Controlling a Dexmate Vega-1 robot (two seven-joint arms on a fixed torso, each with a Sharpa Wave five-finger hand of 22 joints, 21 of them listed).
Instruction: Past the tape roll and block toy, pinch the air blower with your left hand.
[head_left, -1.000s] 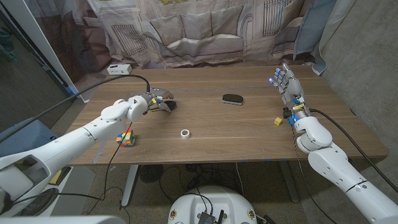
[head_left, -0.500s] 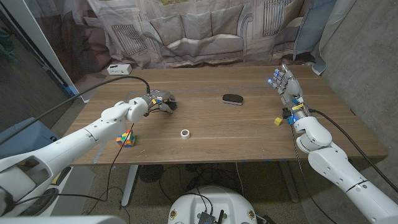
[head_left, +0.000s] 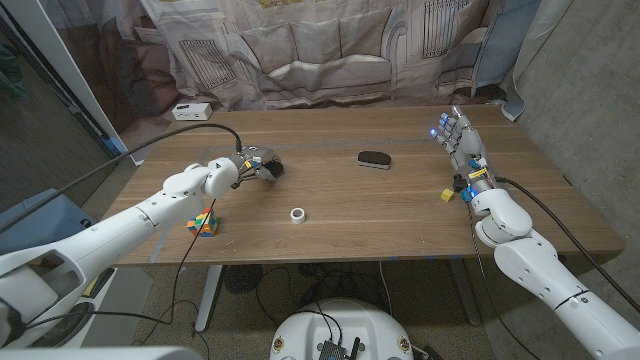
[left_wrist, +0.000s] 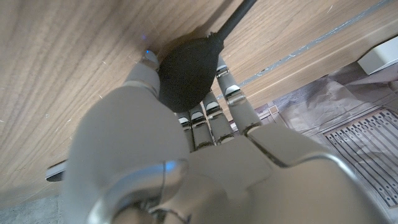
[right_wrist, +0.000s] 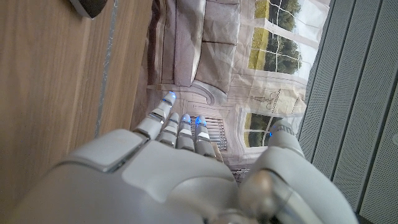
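Note:
The black air blower lies on the left half of the wooden table. My left hand is on it. In the left wrist view the round bulb sits between the thumb and the fingers, which press on both sides, and its thin nozzle points away over the wood. The white tape roll and the colourful block toy lie nearer the front edge. My right hand stands at the right side with fingers spread, holding nothing.
A flat black oval object lies at centre back and also shows in the right wrist view. A small yellow piece sits by my right wrist. A white box rests at the far left corner. A cable trails along my left arm.
My left hand has edged slightly farther onto the air blower and its fingers have drawn in around the bulb. The right hand has stayed still.

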